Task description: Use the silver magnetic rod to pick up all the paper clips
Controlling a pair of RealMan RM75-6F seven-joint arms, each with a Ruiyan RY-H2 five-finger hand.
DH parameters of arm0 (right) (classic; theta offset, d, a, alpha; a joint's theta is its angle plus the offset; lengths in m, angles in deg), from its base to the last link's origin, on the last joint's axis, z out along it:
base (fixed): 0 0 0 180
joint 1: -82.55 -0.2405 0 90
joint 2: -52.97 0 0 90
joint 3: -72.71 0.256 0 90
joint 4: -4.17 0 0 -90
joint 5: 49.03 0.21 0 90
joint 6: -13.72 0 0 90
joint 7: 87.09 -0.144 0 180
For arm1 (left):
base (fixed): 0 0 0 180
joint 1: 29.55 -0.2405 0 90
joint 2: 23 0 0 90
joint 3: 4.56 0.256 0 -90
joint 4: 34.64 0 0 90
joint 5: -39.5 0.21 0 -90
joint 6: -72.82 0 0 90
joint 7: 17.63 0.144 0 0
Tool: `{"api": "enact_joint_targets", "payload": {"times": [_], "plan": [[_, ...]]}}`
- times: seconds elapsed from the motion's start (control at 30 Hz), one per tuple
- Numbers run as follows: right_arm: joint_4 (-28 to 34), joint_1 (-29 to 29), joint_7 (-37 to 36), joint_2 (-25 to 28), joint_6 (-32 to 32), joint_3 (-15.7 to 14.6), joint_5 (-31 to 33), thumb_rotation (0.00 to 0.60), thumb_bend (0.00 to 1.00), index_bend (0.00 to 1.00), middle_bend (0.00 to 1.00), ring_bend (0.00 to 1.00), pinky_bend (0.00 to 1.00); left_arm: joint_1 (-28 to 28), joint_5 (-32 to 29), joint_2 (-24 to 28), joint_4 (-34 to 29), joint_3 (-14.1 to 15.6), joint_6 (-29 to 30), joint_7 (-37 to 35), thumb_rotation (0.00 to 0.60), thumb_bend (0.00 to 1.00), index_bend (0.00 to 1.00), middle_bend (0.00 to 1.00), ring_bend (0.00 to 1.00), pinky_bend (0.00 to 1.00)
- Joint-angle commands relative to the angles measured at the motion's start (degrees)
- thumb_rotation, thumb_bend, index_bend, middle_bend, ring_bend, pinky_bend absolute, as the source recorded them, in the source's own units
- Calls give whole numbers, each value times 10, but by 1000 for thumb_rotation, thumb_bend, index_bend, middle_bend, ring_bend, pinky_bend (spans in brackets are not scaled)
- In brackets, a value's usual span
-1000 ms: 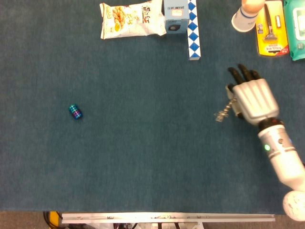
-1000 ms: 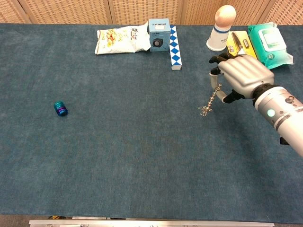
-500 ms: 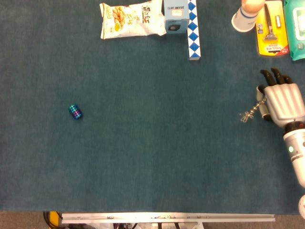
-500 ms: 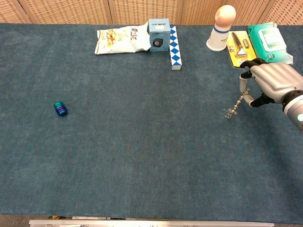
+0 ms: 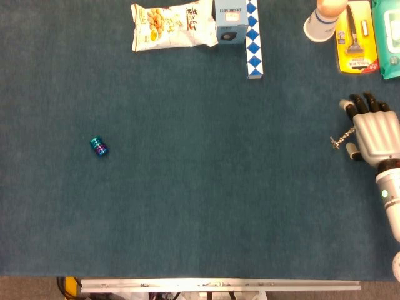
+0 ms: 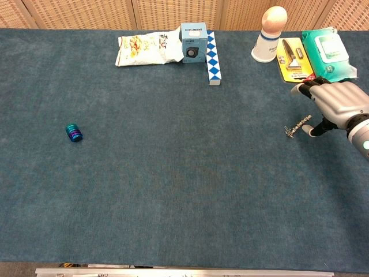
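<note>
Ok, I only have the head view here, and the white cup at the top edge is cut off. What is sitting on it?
Observer: In the chest view the white cup carries a beige, egg-shaped top, fully visible.
Reviewer: And the front of the blue box? I only see it from above.
Observer: The blue box has a round dark circle on its front face, like a lens picture.
Reviewer: What lies beyond the far edge?
Observer: Behind the table stand woven panels, light brown, along the whole back.
</note>
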Motion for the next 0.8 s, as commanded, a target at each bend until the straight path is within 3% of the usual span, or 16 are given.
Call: {"api": "enact_joint_targets", "payload": {"times": [0.03,0.3,0.8], "plan": [[7,7,-13,10,-7,0,-17,600,242,134,150,72,198,0,1,0,-1,1,0,0,600,89,438,431,341,418],[23,42,-28,49,-51,-14,-63,600,246,134,150,72,198,3,7,0,-2,4,-7,-2,600,89,443,434,343,420],[40,156,-44,86,-230,-50,-222,600,247,201,151,72,198,14,36,-23,-14,28,-25,49,600,89,445,437,344,420]]}}
